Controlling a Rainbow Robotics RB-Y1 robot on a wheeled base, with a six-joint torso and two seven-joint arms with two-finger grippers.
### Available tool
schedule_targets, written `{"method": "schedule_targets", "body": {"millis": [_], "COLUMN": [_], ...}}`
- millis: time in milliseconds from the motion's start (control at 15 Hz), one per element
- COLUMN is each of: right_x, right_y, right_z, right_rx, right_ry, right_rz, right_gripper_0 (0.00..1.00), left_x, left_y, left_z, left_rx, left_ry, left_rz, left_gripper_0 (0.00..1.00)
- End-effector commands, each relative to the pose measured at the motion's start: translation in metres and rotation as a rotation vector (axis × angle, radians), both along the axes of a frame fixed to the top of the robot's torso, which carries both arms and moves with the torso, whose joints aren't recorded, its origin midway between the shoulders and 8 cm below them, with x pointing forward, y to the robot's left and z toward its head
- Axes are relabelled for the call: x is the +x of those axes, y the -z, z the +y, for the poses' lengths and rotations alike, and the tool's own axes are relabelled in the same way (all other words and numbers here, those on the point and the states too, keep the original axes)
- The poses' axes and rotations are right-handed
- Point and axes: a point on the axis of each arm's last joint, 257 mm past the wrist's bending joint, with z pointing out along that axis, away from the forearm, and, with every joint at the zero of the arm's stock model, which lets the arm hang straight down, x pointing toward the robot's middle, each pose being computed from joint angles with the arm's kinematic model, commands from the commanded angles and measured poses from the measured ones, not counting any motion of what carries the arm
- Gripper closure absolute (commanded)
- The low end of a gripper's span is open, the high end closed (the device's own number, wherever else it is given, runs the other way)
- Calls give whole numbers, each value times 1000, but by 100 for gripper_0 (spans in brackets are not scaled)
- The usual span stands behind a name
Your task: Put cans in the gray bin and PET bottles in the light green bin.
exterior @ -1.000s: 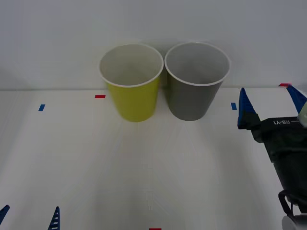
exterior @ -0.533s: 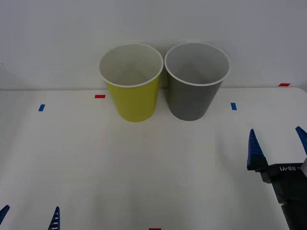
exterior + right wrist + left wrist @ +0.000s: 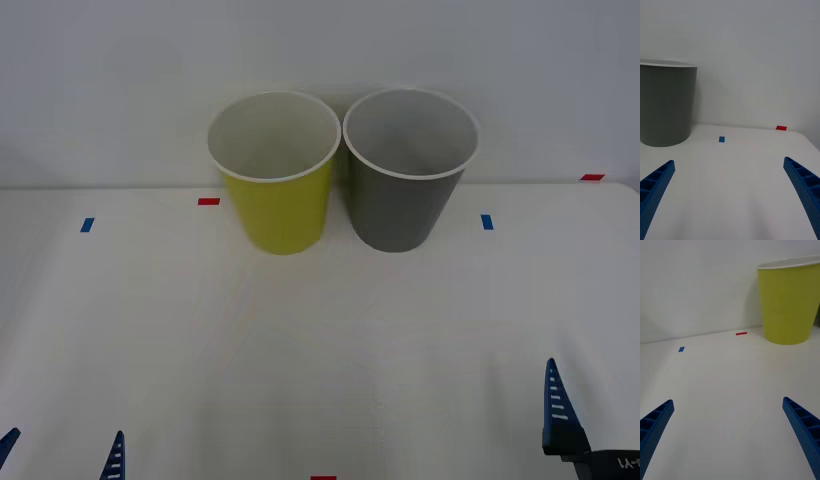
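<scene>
The light green bin [image 3: 275, 195] and the gray bin [image 3: 405, 190] stand upright side by side at the back of the white table, rims almost touching. Their pale insides show nothing from here. Cans and PET bottles are out of view. My left gripper [image 3: 62, 452] sits open at the near left edge, well short of the light green bin [image 3: 790, 303]. My right gripper [image 3: 728, 162] is open and holds nothing, low at the near right corner, with one blue finger [image 3: 555, 410] in the front view. The gray bin [image 3: 666, 105] is far ahead of it.
Small tape marks dot the table: red [image 3: 208, 201] and blue [image 3: 87, 224] on the left, blue [image 3: 487, 221] and red [image 3: 593, 177] on the right, red [image 3: 323, 478] at the front edge. A plain wall rises right behind the bins.
My right gripper has drawn back from beside the gray bin to the near right corner, staying open. The left gripper and both bins have not moved.
</scene>
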Motion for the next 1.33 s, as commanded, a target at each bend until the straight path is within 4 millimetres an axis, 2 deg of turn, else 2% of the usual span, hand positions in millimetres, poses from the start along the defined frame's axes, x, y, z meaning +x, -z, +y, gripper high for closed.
{"method": "schedule_targets", "body": {"millis": [67,333,467,867,1333], "right_x": [-27,-45,-49,-66,-66], "right_y": [5,17,20,22,22], "right_z": [3,8,12,14,14], "right_rx": [29,76,84,128,128], "right_ry": [-11,-23,-32,-27,-27], "right_rz": [16,60,72,83,83], "right_gripper_0": [0,0,0,0,0], "left_x": [0,0,0,0,0], "left_y": [0,0,0,0,0], "left_z": [0,0,0,0,0], "left_rx": [0,0,0,0,0], "left_ry": [0,0,0,0,0], "left_rz": [0,0,0,0,0], "left_gripper_0": [0,0,0,0,0]}}
